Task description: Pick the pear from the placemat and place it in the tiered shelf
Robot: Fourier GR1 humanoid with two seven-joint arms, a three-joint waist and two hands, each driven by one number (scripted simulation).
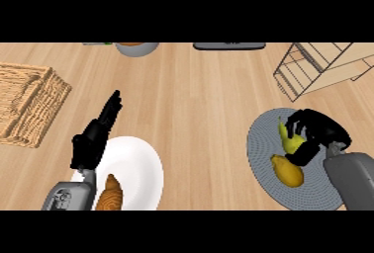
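A yellow-green pear (290, 140) lies on the round grey placemat (259, 148) at the right. My right hand (319, 132) is over it, with fingers and thumb curled round its right side, hiding part of the fruit. The pear still rests on the mat. The tiered shelf (321, 62), a wire frame with pale wooden boards, stands at the far right, beyond the mat. My left hand (91, 143) rests open at the lower left, fingers straight and pointing away, holding nothing.
A yellow-orange fruit (287, 171) lies on the mat just in front of the pear. A white plate (142, 165) with a croissant (111, 194) sits by my left hand. A wicker basket (27, 104) stands far left. A grey bowl (136, 48) and a dark object (228, 45) line the back edge.
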